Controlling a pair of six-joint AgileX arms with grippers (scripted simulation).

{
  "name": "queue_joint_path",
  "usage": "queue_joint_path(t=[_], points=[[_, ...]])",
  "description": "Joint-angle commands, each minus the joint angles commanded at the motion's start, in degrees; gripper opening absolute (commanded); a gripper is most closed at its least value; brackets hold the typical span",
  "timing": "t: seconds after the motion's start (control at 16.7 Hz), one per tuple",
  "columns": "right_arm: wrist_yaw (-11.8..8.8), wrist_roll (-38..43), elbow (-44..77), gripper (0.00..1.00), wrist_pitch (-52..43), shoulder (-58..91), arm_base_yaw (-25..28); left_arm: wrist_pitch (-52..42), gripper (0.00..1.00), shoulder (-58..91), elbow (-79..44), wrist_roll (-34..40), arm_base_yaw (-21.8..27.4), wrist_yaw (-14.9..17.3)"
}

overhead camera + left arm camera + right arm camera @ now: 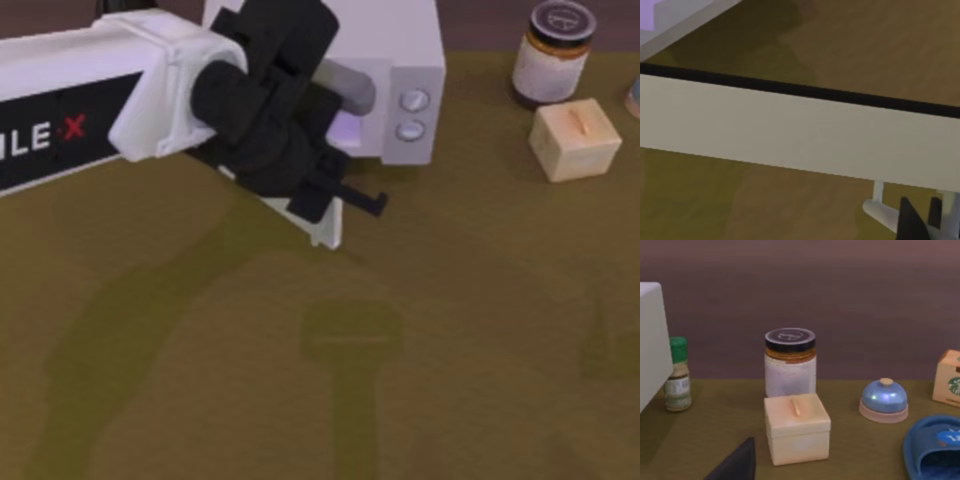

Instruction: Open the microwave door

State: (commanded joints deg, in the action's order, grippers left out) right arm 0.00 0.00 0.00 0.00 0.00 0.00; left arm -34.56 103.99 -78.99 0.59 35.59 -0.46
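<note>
The microwave [400,70] sits at the upper middle of the top view, knobs facing the lower edge of the frame, and its door is partly swung out — the microwave door [318,222] shows as a white slab angling down and right from the box's left side, with a purple glow of the cavity just behind it. The left pincer [352,196] hangs right at the door's free edge, black fingers [372,203] poking past the panel toward the right of the frame; whether they are clamped on the slim handle [882,212] or merely hooked against it, I cannot tell from here. In the left wrist view the door's pale edge fills the middle band, the handle peeking in at the lower right beside a dark fingertip. So the step in hand reads as the swing itself — the door is open part-way, not fully. The next move calls for drawing the edge further out along its arc, following the hinge rather than pulling straight. The right arm is parked off the top view, its camera facing a cream box [797,428] and a jar [790,360].
</note>
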Motion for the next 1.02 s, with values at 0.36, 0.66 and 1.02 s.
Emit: queue_joint_path(t=[0.36,0.66,1.02], points=[[0.0,0.0,0.0,1.00,0.0,0.0,0.0,0.0,0.00,0.0,0.0,0.0,0.0,0.0],[0.0,0.0,0.0,1.00,0.0,0.0,0.0,0.0,0.00,0.0,0.0,0.0,0.0,0.0],[0.0,0.0,0.0,1.00,0.0,0.0,0.0,0.1,0.00,-0.3,0.6,-0.6,0.1,0.8]])
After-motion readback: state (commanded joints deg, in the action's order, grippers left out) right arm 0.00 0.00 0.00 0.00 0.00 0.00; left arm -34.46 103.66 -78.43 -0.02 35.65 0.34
